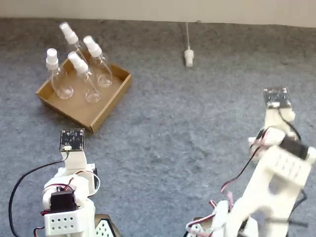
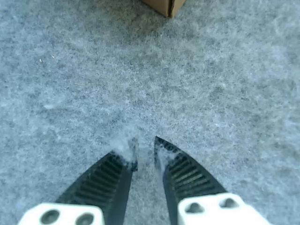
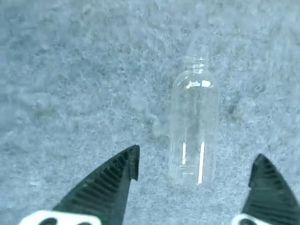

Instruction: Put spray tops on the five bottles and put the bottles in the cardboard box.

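grey carpet [image 1: 163, 128] is covering the whole table, and the one bare bottle [image 3: 193, 126] is lying on its side on it, under the right claw [image 3: 198, 154]. this claw is gaping wide and gripping nothing. the bottle's base end is sitting between the two fingertips, closer to one than the other and touching neither. its long axis is running straight away from the claw, open neck pointing outward, so it is lying square across the line on which the fingers would be closing. i am judging that a drop and a squeeze would be catching it across the belly, though a small sideways shift would be centring it better. the right arm [image 1: 276, 163] is stretching forward with its wrist bent down over that spot, so it is plainly the nearer arm.

the loose spray top [image 1: 188, 57] is lying well apart, farther up the table, its thin tube pointing toward the far edge. the cardboard box [image 1: 74, 114] is sitting on the left arm's side, holding four capped bottles [image 1: 91, 84] close together. the left arm [image 1: 69, 197] is folded back by its base, just short of the box's near corner. the left claw [image 2: 145, 140] is pointing down at bare carpet, all but closed with only a narrow slit between the tips, and carrying nothing.
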You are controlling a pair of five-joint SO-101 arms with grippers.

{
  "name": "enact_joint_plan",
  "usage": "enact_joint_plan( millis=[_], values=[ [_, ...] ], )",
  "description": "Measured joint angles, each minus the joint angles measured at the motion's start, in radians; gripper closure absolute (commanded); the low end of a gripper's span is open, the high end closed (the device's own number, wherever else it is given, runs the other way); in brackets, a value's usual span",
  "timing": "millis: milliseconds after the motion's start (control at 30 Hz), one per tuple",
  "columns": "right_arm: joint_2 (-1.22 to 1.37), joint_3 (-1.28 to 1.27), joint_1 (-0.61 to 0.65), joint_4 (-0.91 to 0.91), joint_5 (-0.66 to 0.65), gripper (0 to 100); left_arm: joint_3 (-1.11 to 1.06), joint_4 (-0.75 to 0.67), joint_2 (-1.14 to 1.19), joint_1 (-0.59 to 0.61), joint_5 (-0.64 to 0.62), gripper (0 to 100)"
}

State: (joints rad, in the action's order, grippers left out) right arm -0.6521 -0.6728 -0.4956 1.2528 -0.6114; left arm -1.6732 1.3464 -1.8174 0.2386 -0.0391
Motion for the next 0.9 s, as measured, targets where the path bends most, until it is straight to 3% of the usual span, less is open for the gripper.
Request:
enact_joint_plan(
  millis=[200, 467, 700, 900],
  values=[
    [0.275, 0.106, -0.017, 0.0, -0.081, 57.2, 0.0, 0.0, 0.0, 0.0, 0.0, 99],
    [0.575, 0.12, -0.025, -0.037, -0.097, 57.3, 0.0, 0.0, 0.0, 0.0, 0.0, 99],
    [0.687, 0.121, -0.08, -0.124, -0.097, 57.7, 0.0, 0.0, 0.0, 0.0, 0.0, 99],
    [0.689, 0.121, -0.091, -0.13, -0.097, 77.4, 0.0, 0.0, 0.0, 0.0, 0.0, 99]
  ],
)
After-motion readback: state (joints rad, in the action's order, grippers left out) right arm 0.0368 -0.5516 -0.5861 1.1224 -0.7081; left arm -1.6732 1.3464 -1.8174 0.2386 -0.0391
